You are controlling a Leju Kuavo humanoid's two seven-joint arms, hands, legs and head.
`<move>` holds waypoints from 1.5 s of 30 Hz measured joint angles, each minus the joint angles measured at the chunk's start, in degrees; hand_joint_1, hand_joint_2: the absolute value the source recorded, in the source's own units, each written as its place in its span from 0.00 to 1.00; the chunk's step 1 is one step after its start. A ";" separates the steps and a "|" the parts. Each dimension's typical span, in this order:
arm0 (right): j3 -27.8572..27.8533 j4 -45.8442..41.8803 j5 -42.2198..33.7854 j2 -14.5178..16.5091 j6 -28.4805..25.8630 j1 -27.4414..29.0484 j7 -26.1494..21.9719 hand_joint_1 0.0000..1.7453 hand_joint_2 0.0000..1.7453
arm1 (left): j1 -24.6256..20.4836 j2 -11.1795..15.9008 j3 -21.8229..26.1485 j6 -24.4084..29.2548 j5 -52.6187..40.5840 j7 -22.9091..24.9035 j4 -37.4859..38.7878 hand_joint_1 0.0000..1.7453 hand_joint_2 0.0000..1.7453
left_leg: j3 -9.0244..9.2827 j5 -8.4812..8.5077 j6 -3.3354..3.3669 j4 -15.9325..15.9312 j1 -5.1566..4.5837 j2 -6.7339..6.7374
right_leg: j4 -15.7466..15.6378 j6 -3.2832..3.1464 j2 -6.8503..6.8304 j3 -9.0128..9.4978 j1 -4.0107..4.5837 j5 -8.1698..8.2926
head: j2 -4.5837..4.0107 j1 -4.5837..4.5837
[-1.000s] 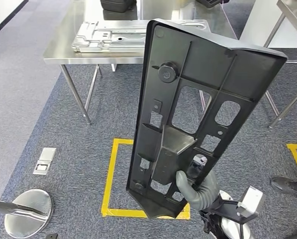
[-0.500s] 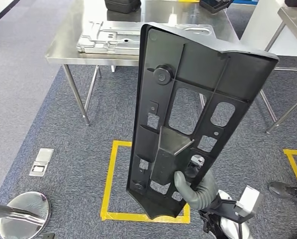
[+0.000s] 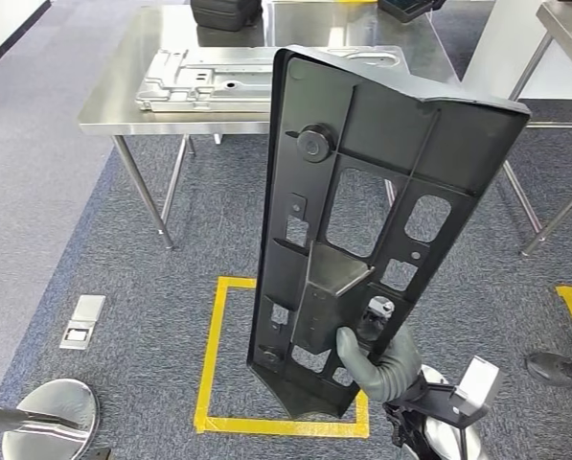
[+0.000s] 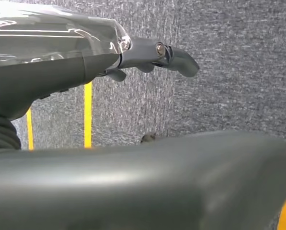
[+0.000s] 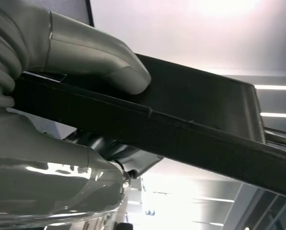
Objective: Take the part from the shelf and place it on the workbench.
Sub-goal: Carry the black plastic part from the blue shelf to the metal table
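The robot's right hand (image 3: 375,359) grips the big black part (image 3: 362,220) near its bottom end and holds it up, tall and a bit tilted, above the grey carpet. The shiny metal desk (image 3: 116,96) stands ahead, well apart. The left hand (image 4: 159,55) hangs over the floor, holding nothing, fingers loosely spread.

Steel workbench (image 3: 116,101) with a flat metal panel (image 3: 210,77) and a black case (image 3: 224,11).
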 joint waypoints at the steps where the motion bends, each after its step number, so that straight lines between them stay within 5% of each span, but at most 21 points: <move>1: 0.00 0.01 0.03 0.01 0.00 0.06 0.00 1.00 1.00 | 0.13 0.04 0.00 0.01 0.00 -0.01 -0.01 0.00 1.00 | -1.88 -0.58 -0.13 2.90 0.04 0.00 | 0.00 -0.03 0.03 0.23 0.00 -0.23 | 0.00 0.01; 3: 0.00 0.01 0.14 0.01 0.00 0.14 0.00 1.00 1.00 | 0.31 0.08 -0.01 0.00 -0.01 -0.03 -0.01 0.00 1.00 | -2.86 1.68 -0.14 2.74 0.06 0.00 | 0.00 0.12 0.16 1.01 -0.04 -0.83 | 0.00 0.00; 5: 0.00 0.02 0.23 0.01 0.00 0.14 -0.01 1.00 1.00 | 0.36 0.13 -0.02 -0.01 -0.02 -0.07 0.01 0.00 1.00 | -0.37 6.43 0.13 -4.04 0.04 -0.02 | -0.01 0.48 0.23 2.17 -0.07 -1.62 | 0.00 -0.01; 7: 0.01 0.02 0.25 0.01 0.00 0.04 -0.05 1.00 1.00 | 0.30 0.18 -0.02 -0.01 -0.05 -0.09 -0.01 0.00 1.00 | 1.90 8.40 0.59 -9.26 -0.17 -0.03 | 0.02 1.04 0.32 2.83 0.05 -2.29 | 0.00 -0.01; 12: 0.02 -0.03 0.31 0.01 0.00 -0.08 -0.21 1.00 1.00 | 0.15 0.23 -0.07 0.01 -0.09 -0.22 -0.02 0.00 1.00 | 2.87 7.50 2.24 -10.88 -0.14 -0.02 | 0.99 2.50 0.25 2.73 0.03 -3.69 | 0.00 -0.01; 15: 0.02 -0.07 0.34 -0.09 0.00 -0.04 -0.37 1.00 1.00 | 0.03 0.25 -0.09 0.02 -0.09 -0.32 -0.01 0.00 1.00 | 3.64 6.90 3.02 -11.08 -0.04 0.07 | 10.85 2.83 0.24 -2.68 0.01 -7.67 | 0.00 0.01; 17: 0.02 -0.04 0.35 -0.18 0.00 0.08 -0.38 1.00 1.00 | 0.09 0.25 -0.10 0.03 -0.09 -0.32 -0.02 0.00 1.00 | 4.40 6.23 3.10 -11.07 -0.09 0.06 | 15.97 2.90 0.24 -6.40 0.01 -7.98 | 0.00 0.01; 18: 0.02 -0.03 0.37 -0.23 0.00 0.09 -0.38 1.00 1.00 | 0.12 0.25 -0.11 0.03 -0.09 -0.30 -0.02 0.00 1.00 | 4.95 5.83 3.03 -11.07 -0.10 0.02 | 15.40 2.89 0.24 -6.80 0.02 -6.38 | 0.00 0.01; 20: 0.02 -0.02 0.48 -0.32 0.00 0.08 -0.38 1.00 1.00 | 0.12 0.25 -0.17 0.03 -0.13 -0.26 -0.01 0.00 1.00 | 6.35 4.88 2.77 -11.09 -0.09 -0.06 | 8.97 2.63 0.23 -4.82 0.06 -1.30 | 0.00 0.01; 22: 0.02 0.00 0.60 -0.44 -0.01 0.08 -0.40 1.00 1.00 | -0.02 0.25 -0.29 0.03 -0.18 -0.17 -0.01 0.00 1.00 | 7.22 4.02 2.25 -11.07 -0.20 -0.08 | 3.30 2.10 0.17 -2.63 0.33 1.25 | 0.00 0.02; 27: -0.03 -0.09 0.80 -0.55 -0.40 0.12 -0.43 1.00 1.00 | -0.41 0.20 -0.74 0.01 -0.46 0.10 0.00 0.00 1.00 | 7.45 2.71 0.75 -10.62 -0.22 -0.01 | 1.07 0.68 0.22 -1.29 0.25 0.13 | 0.00 -0.04; 29: -0.02 -0.14 0.91 -0.52 -0.52 0.05 -0.41 1.00 1.00 | -0.50 0.13 -0.86 0.01 -0.51 0.17 0.01 0.00 1.00 | 4.92 0.36 0.23 -5.37 -0.10 -0.03 | 0.74 0.15 0.06 -0.47 -0.04 -0.32 | 0.00 -0.11; 31: -0.02 -0.10 1.07 -0.51 -0.55 0.05 -0.34 1.00 1.00 | -0.38 0.12 -0.89 0.01 -0.54 0.26 0.01 0.00 1.00 | 0.12 -1.93 -0.14 2.29 0.04 -0.03 | 0.72 -0.05 0.04 0.20 -0.09 -1.00 | 0.00 -0.13; 33: -0.01 -0.06 1.21 -0.51 -0.57 0.12 -0.28 1.00 1.00 | -0.22 0.12 -0.90 -0.01 -0.56 0.32 0.01 0.00 1.00 | -2.53 -0.43 -0.25 4.56 0.08 -0.03 | 0.73 0.06 0.17 1.26 -0.12 -1.83 | 0.00 -0.13; 36: 0.00 -0.03 1.37 -0.49 -0.69 0.06 -0.11 1.00 1.00 | -0.15 0.12 -0.93 -0.02 -0.60 0.33 0.01 0.00 1.00 | -0.37 7.23 0.28 -4.26 -0.07 -0.06 | 0.69 0.57 0.31 3.41 -0.10 -3.40 | 0.00 -0.13; 37: 0.01 -0.01 1.45 -0.49 -0.76 0.02 0.05 1.00 1.00 | -0.15 0.12 -0.94 -0.05 -0.60 0.33 0.01 0.00 1.00 | 0.51 8.38 0.64 -6.78 -0.21 -0.07 | 0.67 0.86 0.37 3.75 -0.06 -3.77 | 0.00 -0.15; 42: 0.08 0.42 1.51 -0.56 -1.03 -0.04 1.84 1.00 1.00 | -0.03 0.01 -1.00 -0.09 -0.69 0.65 0.01 0.00 1.00 | 2.37 6.99 2.19 -10.12 -0.19 -0.20 | 1.74 2.47 0.32 3.68 0.01 -3.94 | 0.00 -0.16; 45: 0.14 1.10 1.11 -0.60 -1.55 -0.13 2.52 1.00 1.00 | 0.08 -0.09 -1.03 0.01 -0.81 0.88 0.01 0.00 1.00 | 3.71 6.35 2.87 -10.66 0.05 -0.22 | 9.43 2.84 0.27 -0.55 0.00 -7.24 | 0.00 -0.13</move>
